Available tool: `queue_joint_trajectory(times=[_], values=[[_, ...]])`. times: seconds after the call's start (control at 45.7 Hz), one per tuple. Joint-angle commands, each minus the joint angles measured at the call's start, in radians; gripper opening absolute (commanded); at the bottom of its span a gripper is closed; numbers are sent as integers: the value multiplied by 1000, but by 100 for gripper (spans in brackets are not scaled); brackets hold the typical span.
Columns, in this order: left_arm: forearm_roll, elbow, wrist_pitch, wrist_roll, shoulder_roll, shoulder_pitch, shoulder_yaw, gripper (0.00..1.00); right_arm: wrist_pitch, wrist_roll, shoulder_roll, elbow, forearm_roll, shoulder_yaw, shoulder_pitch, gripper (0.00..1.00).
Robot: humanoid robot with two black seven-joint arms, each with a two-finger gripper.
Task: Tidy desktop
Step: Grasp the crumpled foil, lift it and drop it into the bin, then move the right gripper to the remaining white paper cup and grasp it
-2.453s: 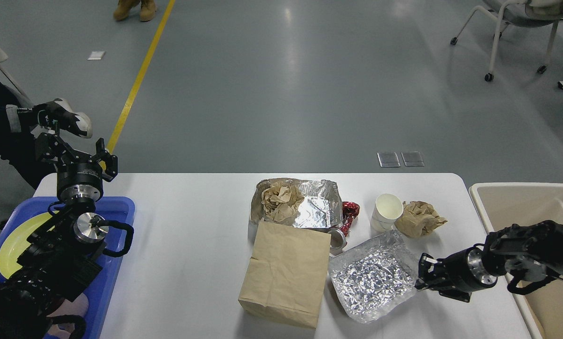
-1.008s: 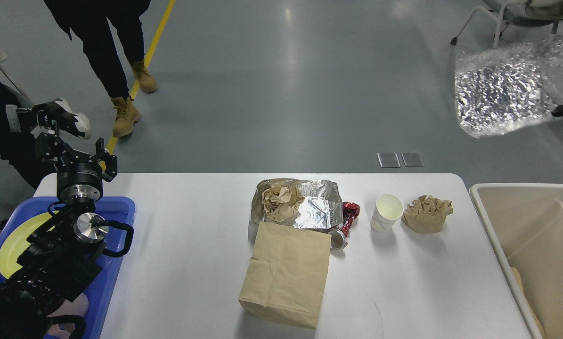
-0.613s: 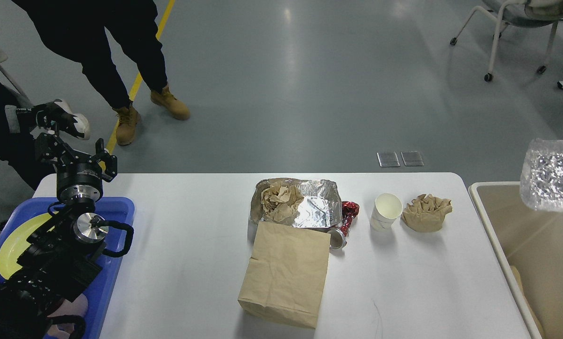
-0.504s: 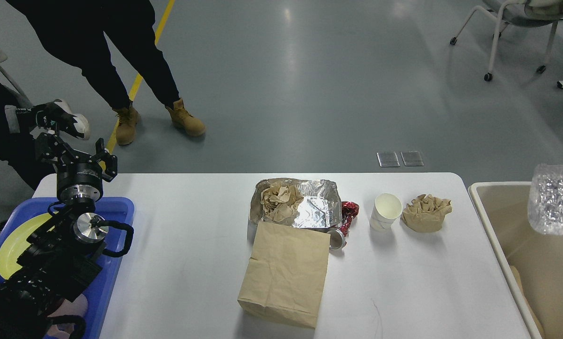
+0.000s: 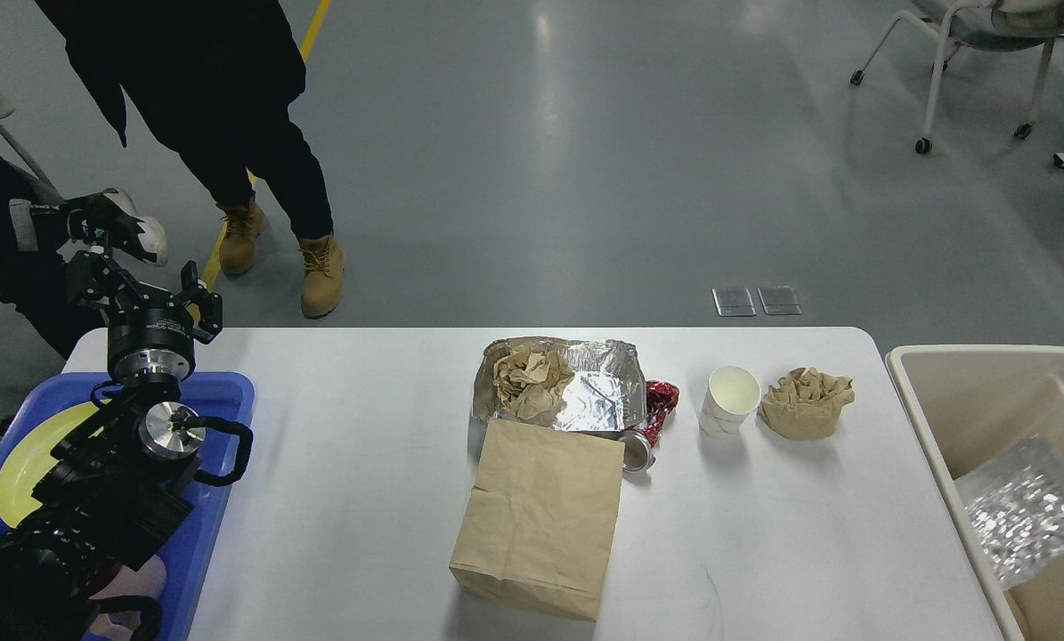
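Observation:
The white desktop (image 5: 353,463) holds a brown paper bag (image 5: 542,516), a foil tray (image 5: 598,392) with crumpled brown paper (image 5: 527,378) in it, a red wrapper (image 5: 661,401), a small can (image 5: 638,452), a white paper cup (image 5: 731,401) and a crumpled brown paper wad (image 5: 808,402). A clear bubble-wrap bag (image 5: 1026,509) lies inside the beige bin (image 5: 977,378) at the right. My left gripper (image 5: 140,285) is raised over the table's far left corner, open and empty. My right arm is out of view.
A blue tray (image 5: 229,392) with a yellow plate (image 5: 28,450) sits at the left under my left arm. A person in dark clothes and tan boots (image 5: 322,276) stands beyond the table's far left. A wheeled chair (image 5: 959,53) is at the far right.
My right gripper lifted the clear bubble-wrap bag off the table, carried it right and let it go; it fell into the beige bin. A person walked in at far left. The left arm stayed still.

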Motion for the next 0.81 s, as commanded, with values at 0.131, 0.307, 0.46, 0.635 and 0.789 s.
queue_joint_trajectory(times=[0.131,0.307,0.46,0.635,0.789], values=[[-1,0,0,0,0,0,0,97,15,3,61,18,2,-25,186,100],[0,0,0,0,0,0,0,97,20,2,189,59,1,-206,416,100],[0,0,0,0,0,0,0,97,53,0,327,130,1,-358,604,100],[0,0,0,0,0,0,0,97,228,-31,467,220,5,-432,796,100],[0,0,0,0,0,0,0,97,415,-164,547,282,12,-427,913,100]])
